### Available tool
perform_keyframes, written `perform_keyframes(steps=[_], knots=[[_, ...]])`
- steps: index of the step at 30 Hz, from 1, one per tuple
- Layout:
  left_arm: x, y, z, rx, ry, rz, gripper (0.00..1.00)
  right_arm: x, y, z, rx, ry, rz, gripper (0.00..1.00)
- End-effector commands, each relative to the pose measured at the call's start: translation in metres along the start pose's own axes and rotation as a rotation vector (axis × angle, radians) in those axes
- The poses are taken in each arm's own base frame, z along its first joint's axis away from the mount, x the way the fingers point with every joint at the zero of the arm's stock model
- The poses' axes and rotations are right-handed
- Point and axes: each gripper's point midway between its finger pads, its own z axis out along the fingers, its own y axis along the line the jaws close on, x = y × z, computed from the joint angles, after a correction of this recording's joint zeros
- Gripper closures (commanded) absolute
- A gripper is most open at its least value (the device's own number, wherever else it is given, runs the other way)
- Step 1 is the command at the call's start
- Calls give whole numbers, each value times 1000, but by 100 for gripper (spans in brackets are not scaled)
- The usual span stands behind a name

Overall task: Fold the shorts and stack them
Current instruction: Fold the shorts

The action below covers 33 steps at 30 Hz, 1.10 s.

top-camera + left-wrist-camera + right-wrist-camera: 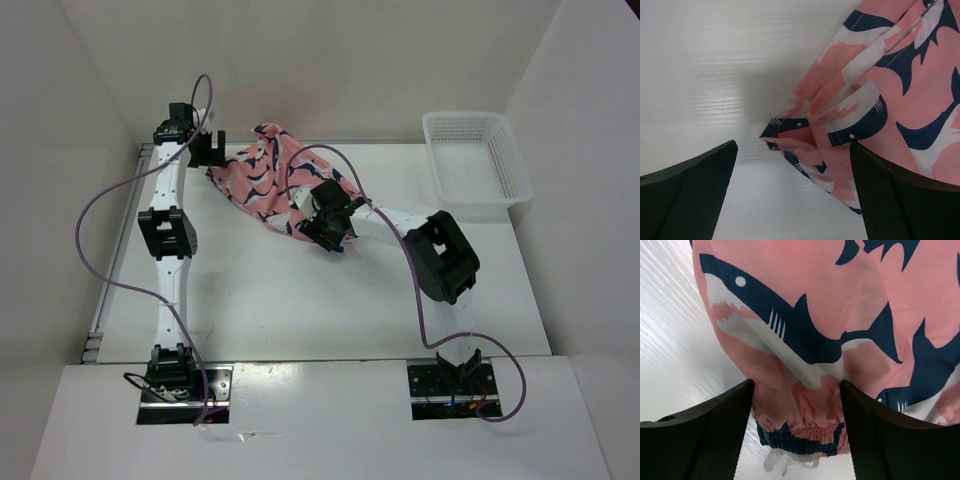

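We see the crumpled salmon-pink fabric shorts printed with navy-and-white sharks (270, 180) on the white table (260, 300), well left of the white perforated plastic basket (475, 160), with bare tabletop between them. Farthest from the basket, the left pincer (207, 148) stands open astride a hem corner (771, 122). Nearer the basket, the right pincer (330, 225) straddles the gathered waistband (800, 440); it is not squeezing yet.
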Motion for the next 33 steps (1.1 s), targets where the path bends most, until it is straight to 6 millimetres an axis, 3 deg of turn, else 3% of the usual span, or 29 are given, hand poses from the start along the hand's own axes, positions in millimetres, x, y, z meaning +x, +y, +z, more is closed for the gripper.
perform_keyframes(steps=[1, 3, 4, 5, 8, 10, 13, 14, 17, 18, 19, 20, 21, 22, 23, 24, 26, 27, 29, 30, 31, 33], knots=[[11, -10, 16, 56, 20, 2, 0, -18, -14, -5, 56, -59, -28, 27], [23, -9, 25, 58, 52, -4, 2, -12, -11, -4, 47, -41, -29, 31], [24, -9, 25, 58, 52, -4, 8, -9, -10, -4, 43, -32, -30, 33], [31, -14, 28, 89, 73, -10, 21, -5, -6, -3, 26, -26, -31, 37], [42, -25, 28, 122, 116, -13, 42, 0, -3, -4, 22, -16, -31, 43], [52, -38, 24, 163, 160, -18, 73, 3, -3, -7, 18, -9, -41, 50], [59, -43, 5, 176, 216, -33, 99, 8, 0, -13, 4, -4, -69, 61], [69, -40, -6, 186, 264, -57, 99, 9, 2, -18, -6, -4, -83, 64], [61, -29, -44, 201, 271, -102, 100, 16, 5, -33, -26, 3, -125, 78], [46, -18, -75, 184, 236, -116, 100, 17, 9, -38, -48, -3, -139, 85], [70, -20, -79, 217, 322, -159, 100, 26, 15, -42, -70, 10, -154, 87], [72, -20, -88, 223, 324, -170, 100, 28, 17, -55, -88, 9, -180, 89], [58, -26, -125, 218, 275, -155, 99, 35, 27, -59, -132, 12, -191, 90], [99, -28, -118, 218, 375, -185, 99, 44, 35, -67, -174, 32, -216, 90], [113, -30, -128, 209, 392, -187, 99, 42, 38, -79, -193, 11, -229, 90], [109, -46, -163, 200, 343, -144, 98, 47, 49, -84, -247, 4, -236, 90], [145, -57, -178, 167, 386, -115, 97, 51, 59, -94, -302, -2, -252, 87], [181, -70, -197, 178, 447, -114, 96, 51, 61, -101, -314, -17, -269, 83], [209, -81, -211, 182, 493, -101, 90, 54, 70, -102, -359, -23, -273, 76], [217, -83, -221, 182, 492, -101, 83, 52, 69, -104, -354, -31, -274, 68], [246, -85, -227, 186, 574, -120, 75, 51, 70, -104, -361, -36, -274, 48], [262, -91, -239, 191, 607, -119, 60, 51, 71, -105, -362, -34, -265, 34]])
